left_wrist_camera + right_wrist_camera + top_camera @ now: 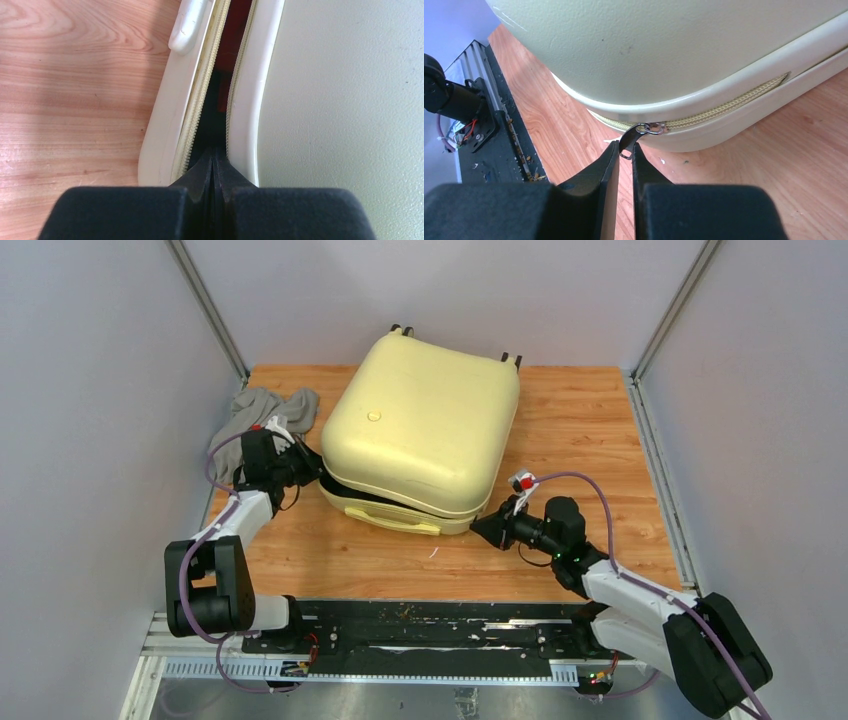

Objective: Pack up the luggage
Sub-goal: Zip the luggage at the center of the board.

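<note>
1. Wooden table between pale walls carries the luggage, lying flat toward the far middle.
2. We see its wheels pointing away from the arms and its handle facing them; the long axis seems to run near to far, slightly skewed.
3. Its lid sits almost down; through the gap we see only dark lining, and the contents are hidden.
4. Left gripper, fingers pressed together, pokes into that gap at the near-left corner.
5. Right gripper pinches the zipper pull at the near-right corner.
6. Grey cloth lies on the table, far left.

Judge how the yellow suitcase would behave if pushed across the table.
The suitcase probably stays rigid: it looks hard-moulded. Lying flat on the wooden table, it would likely slide, not tip. The lid, with its zipper teeth parted, might shift.
</note>
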Action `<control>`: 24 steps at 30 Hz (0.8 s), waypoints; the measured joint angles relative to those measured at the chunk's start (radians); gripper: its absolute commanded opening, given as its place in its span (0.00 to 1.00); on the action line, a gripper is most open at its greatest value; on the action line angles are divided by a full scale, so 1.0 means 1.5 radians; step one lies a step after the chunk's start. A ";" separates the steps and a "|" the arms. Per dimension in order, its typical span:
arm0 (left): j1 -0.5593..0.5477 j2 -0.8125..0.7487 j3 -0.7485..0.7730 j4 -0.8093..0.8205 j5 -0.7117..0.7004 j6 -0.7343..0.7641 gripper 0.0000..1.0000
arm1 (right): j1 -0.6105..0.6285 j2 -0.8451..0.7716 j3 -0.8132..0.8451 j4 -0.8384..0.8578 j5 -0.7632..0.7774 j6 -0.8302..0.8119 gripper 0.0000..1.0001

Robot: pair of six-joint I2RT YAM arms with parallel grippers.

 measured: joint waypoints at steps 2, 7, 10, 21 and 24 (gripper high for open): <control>-0.001 0.000 -0.001 0.001 0.000 -0.001 0.00 | 0.000 -0.001 0.000 -0.004 -0.009 0.003 0.00; -0.002 0.000 -0.003 0.008 -0.003 0.000 0.00 | 0.047 0.039 0.013 0.020 -0.017 0.027 0.00; -0.005 0.000 -0.005 0.015 -0.006 0.000 0.00 | 0.095 0.075 0.036 0.022 -0.040 0.044 0.06; -0.009 -0.004 -0.009 0.014 -0.005 -0.003 0.00 | 0.107 -0.209 0.024 -0.256 0.113 0.064 0.51; -0.009 -0.005 -0.009 0.014 -0.005 -0.004 0.00 | 0.107 -0.256 0.024 -0.330 0.186 0.077 0.70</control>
